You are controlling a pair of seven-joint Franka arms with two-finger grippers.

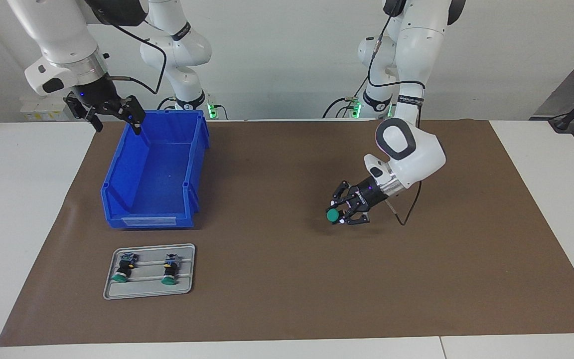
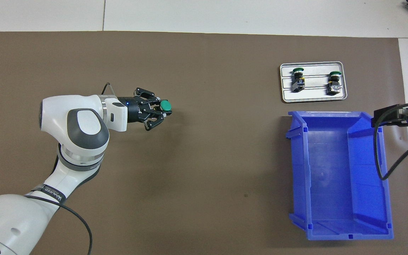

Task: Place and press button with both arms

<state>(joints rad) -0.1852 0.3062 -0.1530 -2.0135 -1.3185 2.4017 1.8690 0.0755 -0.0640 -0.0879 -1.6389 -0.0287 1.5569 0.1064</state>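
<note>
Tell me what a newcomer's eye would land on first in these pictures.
First, the big blue bin, empty, toward the right arm's end of the table, with the open right gripper over its corner. Next, the left gripper over the bare brown mat, shut on a green-capped button. Then the grey tray with two more buttons lying in it, farther from the robots than the bin.

Brown mat (image 1: pixel 277 279) on table (image 1: pixel 28 199) w/ blue bin (image 1: pixel 155 174), 1 tray (image 1: pixel 150 291).
</note>
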